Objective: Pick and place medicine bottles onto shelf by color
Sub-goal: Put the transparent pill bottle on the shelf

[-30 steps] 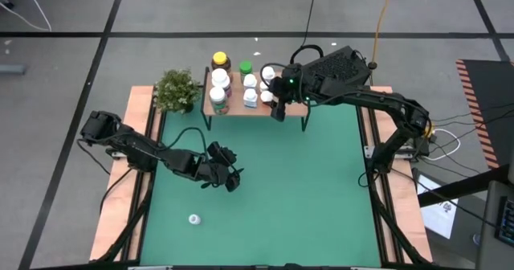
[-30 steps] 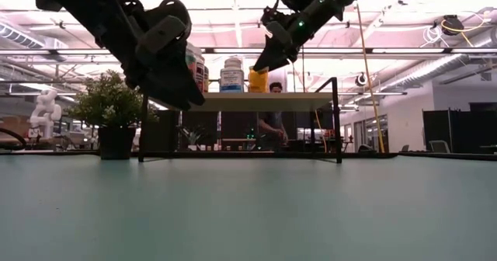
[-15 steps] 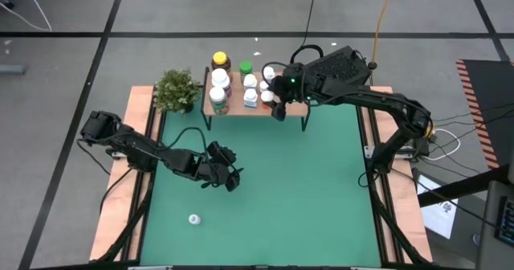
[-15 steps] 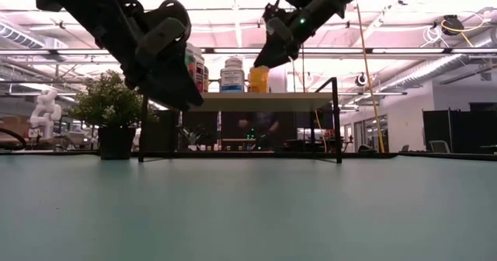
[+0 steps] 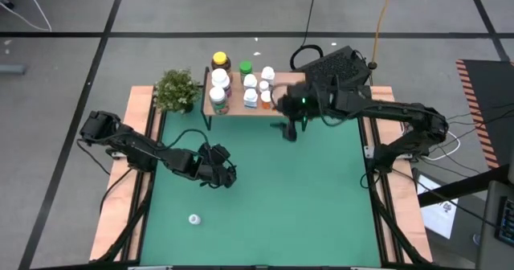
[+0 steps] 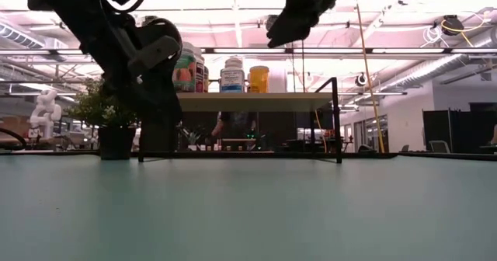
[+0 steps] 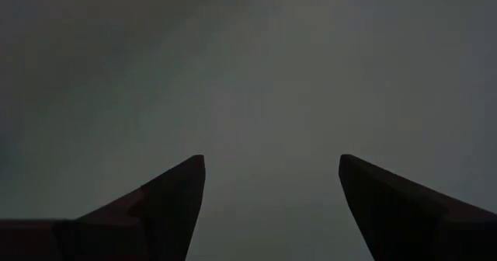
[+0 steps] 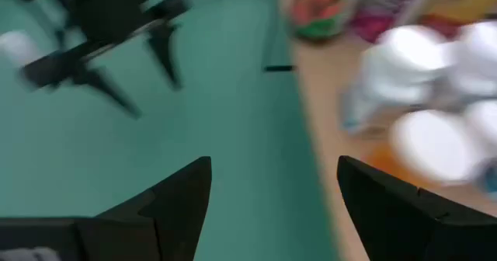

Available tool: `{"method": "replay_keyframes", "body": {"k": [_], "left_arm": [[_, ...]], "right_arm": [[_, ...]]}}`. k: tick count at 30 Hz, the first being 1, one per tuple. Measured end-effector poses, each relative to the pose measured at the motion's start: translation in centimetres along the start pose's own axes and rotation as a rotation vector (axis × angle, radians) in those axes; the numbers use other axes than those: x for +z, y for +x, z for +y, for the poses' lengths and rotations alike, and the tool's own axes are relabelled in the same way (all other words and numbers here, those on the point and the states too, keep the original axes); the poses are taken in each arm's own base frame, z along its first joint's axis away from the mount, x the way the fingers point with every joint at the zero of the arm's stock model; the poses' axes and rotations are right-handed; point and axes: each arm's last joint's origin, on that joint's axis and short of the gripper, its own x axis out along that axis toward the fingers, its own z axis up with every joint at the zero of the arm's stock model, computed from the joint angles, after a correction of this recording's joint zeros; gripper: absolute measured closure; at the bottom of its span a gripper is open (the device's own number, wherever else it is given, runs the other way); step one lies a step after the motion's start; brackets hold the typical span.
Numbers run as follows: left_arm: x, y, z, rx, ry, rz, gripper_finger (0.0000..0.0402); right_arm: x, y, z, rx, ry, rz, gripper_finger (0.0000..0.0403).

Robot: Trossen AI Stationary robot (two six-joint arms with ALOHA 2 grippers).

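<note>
Green table (image 5: 321,190) under both arms; shelf (image 5: 281,108) at its far edge carrying a cluster of medicine bottles (image 5: 218,79), one lone white bottle (image 5: 193,218) well apart near the front. Right gripper (image 5: 290,133) just in front of the shelf, jaws spread, empty. Left gripper (image 5: 228,173) mid-table, spread. Low view hides the lone bottle; left wrist view dim

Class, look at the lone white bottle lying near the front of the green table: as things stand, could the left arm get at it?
Probably yes. The left gripper hangs open and empty over the mat, and only bare green table lies between it and the lone white bottle. The right gripper, also open, is off by the shelf.
</note>
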Motion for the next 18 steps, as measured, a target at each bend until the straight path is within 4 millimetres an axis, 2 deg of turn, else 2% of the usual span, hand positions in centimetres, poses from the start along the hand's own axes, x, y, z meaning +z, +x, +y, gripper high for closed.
{"method": "replay_keyframes", "body": {"k": [8, 14, 18], "left_arm": [[-1.0, -0.5, -0.1, 0.019, -0.081, 0.035, 0.0103], [-0.3, -1.9, -1.1, 0.032, -0.014, 0.042, 0.0103], [0.8, -3.2, -2.3, 0.039, 0.063, -0.051, 0.0103]], "right_arm": [[-4.5, -0.5, 4.5, 0.104, -0.076, 0.011, 0.0128], [-7.9, -1.7, 6.1, 0.141, -0.103, -0.101, 0.0128], [-9.8, -1.7, 6.7, 0.151, -0.096, -0.251, 0.0128]]}}
